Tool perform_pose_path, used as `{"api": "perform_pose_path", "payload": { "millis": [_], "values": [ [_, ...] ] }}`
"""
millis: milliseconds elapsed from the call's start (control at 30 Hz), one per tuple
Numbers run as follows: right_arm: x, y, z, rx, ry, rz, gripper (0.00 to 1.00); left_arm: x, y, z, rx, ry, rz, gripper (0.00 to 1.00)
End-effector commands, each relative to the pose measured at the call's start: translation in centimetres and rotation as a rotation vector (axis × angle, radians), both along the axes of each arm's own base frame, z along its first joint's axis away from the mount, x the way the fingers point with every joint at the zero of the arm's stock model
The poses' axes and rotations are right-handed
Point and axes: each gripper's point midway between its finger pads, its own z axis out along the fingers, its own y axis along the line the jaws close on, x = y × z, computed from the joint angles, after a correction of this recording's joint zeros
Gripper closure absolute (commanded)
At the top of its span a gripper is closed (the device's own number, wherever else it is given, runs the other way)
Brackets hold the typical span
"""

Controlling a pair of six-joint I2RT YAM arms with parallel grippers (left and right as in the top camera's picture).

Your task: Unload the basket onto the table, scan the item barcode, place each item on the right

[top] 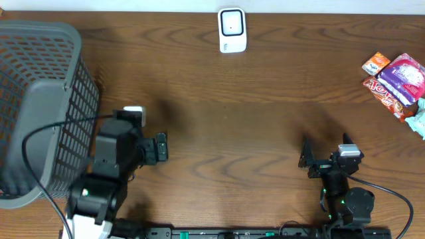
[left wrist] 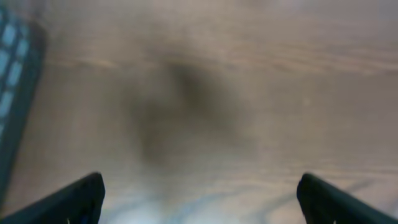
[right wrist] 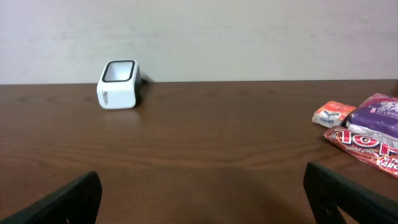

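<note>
Two robot arms sit at the near edge of a dark wooden table (top: 232,113), and neither holds anything. The left gripper (top: 162,147) hangs over bare wood just beside a grey mesh basket (top: 40,99) on the left side of the table. Its jaws are spread wide, and its own camera shows only blurred tabletop between the two black fingertips (left wrist: 81,199). The right gripper (top: 307,158), low on the right side, is also spread wide and empty, and it faces the far edge. A white scanner (top: 232,30) stands there near the middle, against a pale wall (right wrist: 249,37), with a dark-rimmed window on its top face. The snack packets (top: 397,81) lie in a loose heap at the far right of the table. A small orange packet (top: 375,64), a purple packet (top: 406,74) and a red wrapper (top: 384,91) touch or overlap one another. The heap is well apart from both grippers and from the scanner.
</note>
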Motion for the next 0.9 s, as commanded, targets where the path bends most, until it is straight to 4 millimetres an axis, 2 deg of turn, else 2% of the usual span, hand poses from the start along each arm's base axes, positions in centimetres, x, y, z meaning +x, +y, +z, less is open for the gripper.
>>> {"api": "perform_pose_path", "payload": {
  "millis": [0,167,333,533,867],
  "values": [
    [0.0,0.3,0.0,0.014,-0.001,0.013,0.01,-0.3,-0.5,-0.1,-0.03,-0.092,-0.087,0.02],
    [0.0,0.3,0.0,0.014,-0.001,0.013,0.01,0.4,1.5,0.0,-0.031,-0.218,-0.006,0.02],
    [0.0,0.3,0.0,0.014,-0.001,0.013,0.01,0.6,3.0,-1.2,-0.028,-0.324,0.053,0.02],
    [0.0,0.3,0.0,0.014,-0.001,0.013,0.01,0.5,3.1,-2.0,-0.035,-0.444,0.052,0.02],
    [0.0,0.3,0.0,0.014,-0.001,0.013,0.01,0.0,3.2,0.1,-0.011,-0.696,0.043,0.02]
  ]
}}
